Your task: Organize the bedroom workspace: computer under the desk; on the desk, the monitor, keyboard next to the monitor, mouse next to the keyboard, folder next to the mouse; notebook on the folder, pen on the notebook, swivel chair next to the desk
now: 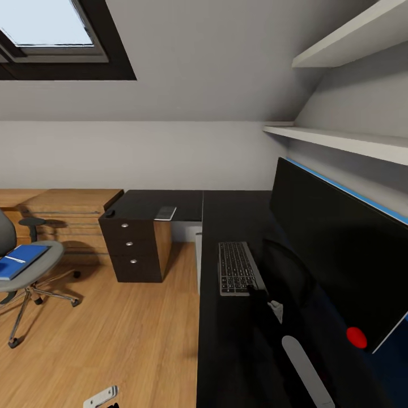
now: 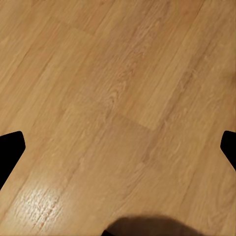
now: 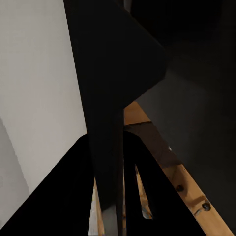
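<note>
At frame right, your slim grey keyboard (image 1: pixel 239 268) is held in the right gripper over the long black tabletop (image 1: pixel 226 340), beside the wide black monitor (image 1: pixel 340 249); at left, the blue folder (image 1: pixel 20 259) rests on the grey swivel chair (image 1: pixel 34 272).

black desk (image 1: pixel 238 215), blue folder (image 1: pixel 20 260), grey swivel chair (image 1: pixel 34 266), black monitor (image 1: pixel 340 249)

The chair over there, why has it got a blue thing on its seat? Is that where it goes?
No, that looks out of place. The blue folder lies on the swivel chair, which stands out on the wooden floor, away from the desk. The keyboard is still in my right gripper, over the desk by the monitor.
</note>
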